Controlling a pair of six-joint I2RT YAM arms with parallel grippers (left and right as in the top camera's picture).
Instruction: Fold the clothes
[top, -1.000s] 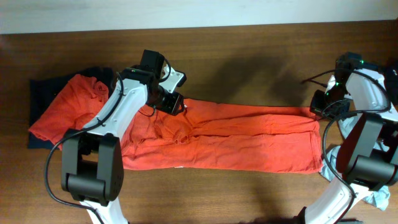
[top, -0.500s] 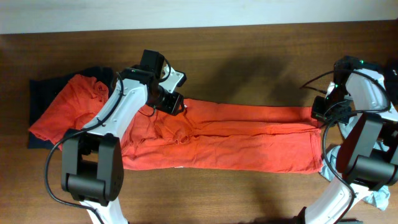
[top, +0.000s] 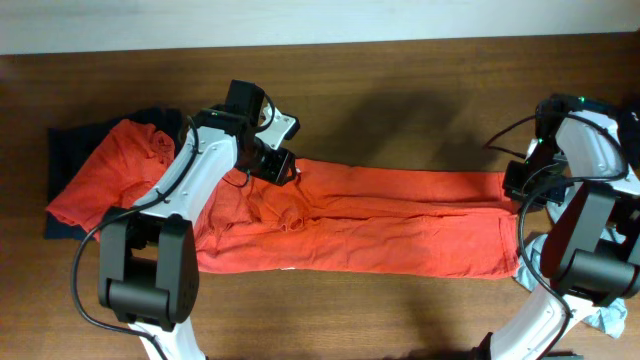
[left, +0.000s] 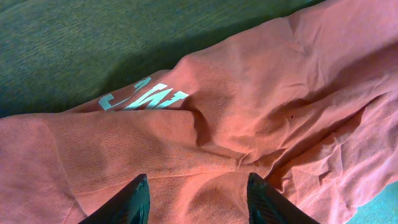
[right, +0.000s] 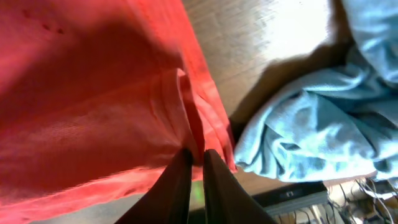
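Red-orange T-shirt (top: 400, 225), creased cotton — right claw (right: 198, 153) pinches its folded edge, left claw (left: 196, 179) half open above.

red-orange garments (top: 400, 225) (top: 100, 190) 2 | navy garment (top: 62, 150) 1 | grey-blue garment (right: 323, 118) 1

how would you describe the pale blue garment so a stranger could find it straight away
Go to the right end of the wooden table, past the hem of the long red-orange shirt. The pale grey-blue garment lies crumpled there. It is the only light, cool-coloured cloth; the rest are red-orange, bar a dark navy garment.
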